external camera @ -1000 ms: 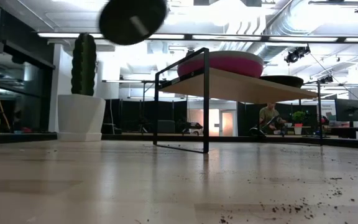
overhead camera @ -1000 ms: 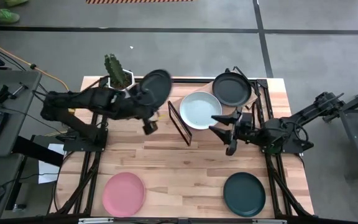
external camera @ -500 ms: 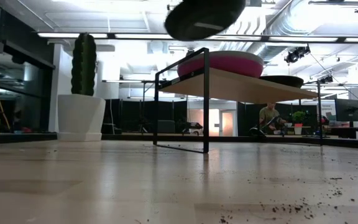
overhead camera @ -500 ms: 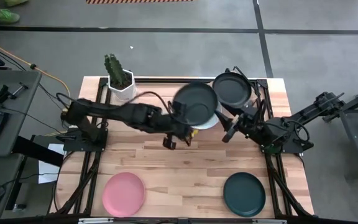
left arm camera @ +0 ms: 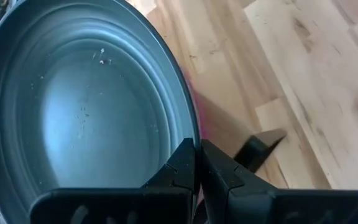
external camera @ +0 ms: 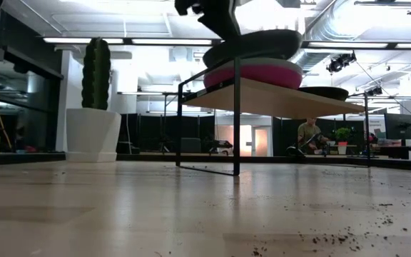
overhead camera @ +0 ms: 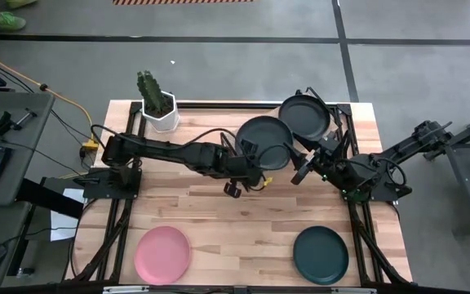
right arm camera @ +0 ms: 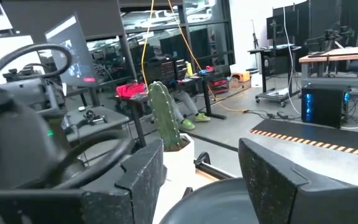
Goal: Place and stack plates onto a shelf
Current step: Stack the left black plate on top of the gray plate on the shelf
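My left gripper (overhead camera: 251, 162) is shut on a dark green plate (overhead camera: 265, 137), held over the left half of the shelf (external camera: 277, 96). In the low view this plate (external camera: 252, 46) lies slightly tilted on top of the magenta plate (external camera: 255, 73). The mint-white plate is hidden beneath it. A second dark plate (overhead camera: 304, 117) rests flat on the right half of the shelf. My right gripper (overhead camera: 304, 167) is open and empty, just near of the shelf. A light pink plate (overhead camera: 162, 254) and a third dark plate (overhead camera: 321, 254) lie flat by the table's near edge. My left gripper pinches the dark plate's rim (left arm camera: 190, 138) between its two fingers, one finger (left arm camera: 178, 171) on the inner side and one on the outer. It comes at the near-left part of the rim, slanting down from the table's left. The plate is nearly level, its underside meeting the stack.
A white faceted pot with a cactus (overhead camera: 157, 106) stands at the table's far left. The shelf's black wire frame (external camera: 235, 114) rises from the table. Bare wood (overhead camera: 243, 229) lies between the shelf and the two near plates.
My left gripper has carried the dark plate from beside the cactus toward the table's right and down onto the stack on the shelf. The plate has gone from tilted high in the air to nearly level. My right gripper has drawn a little toward the far edge.
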Robot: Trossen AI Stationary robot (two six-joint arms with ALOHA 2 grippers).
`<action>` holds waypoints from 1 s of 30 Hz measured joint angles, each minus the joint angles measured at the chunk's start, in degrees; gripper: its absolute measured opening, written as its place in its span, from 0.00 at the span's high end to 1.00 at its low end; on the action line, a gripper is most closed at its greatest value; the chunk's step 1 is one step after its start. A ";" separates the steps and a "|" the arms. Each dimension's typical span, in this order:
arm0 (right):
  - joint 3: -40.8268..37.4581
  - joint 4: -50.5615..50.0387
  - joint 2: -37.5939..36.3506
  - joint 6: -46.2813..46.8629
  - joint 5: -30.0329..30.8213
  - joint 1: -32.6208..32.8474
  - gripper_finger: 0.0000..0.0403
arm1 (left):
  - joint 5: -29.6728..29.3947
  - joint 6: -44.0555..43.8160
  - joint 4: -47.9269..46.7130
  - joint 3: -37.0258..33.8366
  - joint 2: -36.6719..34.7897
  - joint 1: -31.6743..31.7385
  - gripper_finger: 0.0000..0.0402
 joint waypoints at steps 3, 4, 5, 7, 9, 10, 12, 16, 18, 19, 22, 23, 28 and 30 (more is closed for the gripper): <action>0.00 0.00 0.00 0.39 0.00 0.00 0.52 | 0.74 -0.95 0.95 0.00 -0.06 0.62 1.00; 0.00 -0.02 0.00 0.42 0.00 0.00 0.52 | 1.28 -1.17 1.08 0.00 -0.10 0.77 1.00; 0.00 0.00 0.00 0.42 0.00 0.00 0.52 | 1.80 -1.39 0.98 0.00 -0.10 0.87 1.00; 0.00 -0.02 0.00 0.42 -0.01 0.00 0.52 | 2.18 -2.03 0.82 0.00 -0.08 1.03 1.00; 0.00 -0.02 0.00 0.42 0.00 0.00 0.52 | 3.17 -2.89 0.87 0.00 -0.10 1.03 0.99; 0.00 -0.03 0.00 0.42 0.00 0.00 0.52 | 3.69 -3.24 0.86 0.00 -0.10 1.03 0.98; 0.00 -0.07 0.00 0.42 -0.02 0.02 0.52 | 4.72 -3.29 0.79 0.00 -0.10 1.03 0.97; 0.00 -0.31 0.00 0.44 -0.02 0.00 0.52 | 5.60 -3.31 0.83 0.00 -0.10 1.06 0.95; 0.00 -0.37 0.00 0.42 -0.02 0.00 0.52 | 5.68 -3.29 0.85 0.00 -0.10 1.30 0.95; 0.00 -0.40 0.00 0.42 -0.02 0.00 0.52 | 5.69 -3.28 0.85 0.00 -0.10 1.39 0.95; 0.00 -0.40 0.00 0.43 -0.02 0.00 0.52 | 5.97 -3.31 0.85 0.00 -0.10 1.82 0.95; 0.00 -0.40 0.00 0.43 -0.02 0.00 0.52 | 5.99 -3.31 0.85 0.00 -0.10 2.00 0.95; 0.00 -0.42 0.00 0.44 -0.02 0.00 0.52 | 6.16 -4.27 0.92 0.00 -0.10 2.67 0.95; 0.00 -0.42 0.00 0.44 -0.02 0.00 0.52 | 6.75 -4.81 0.91 0.00 -0.10 2.92 0.95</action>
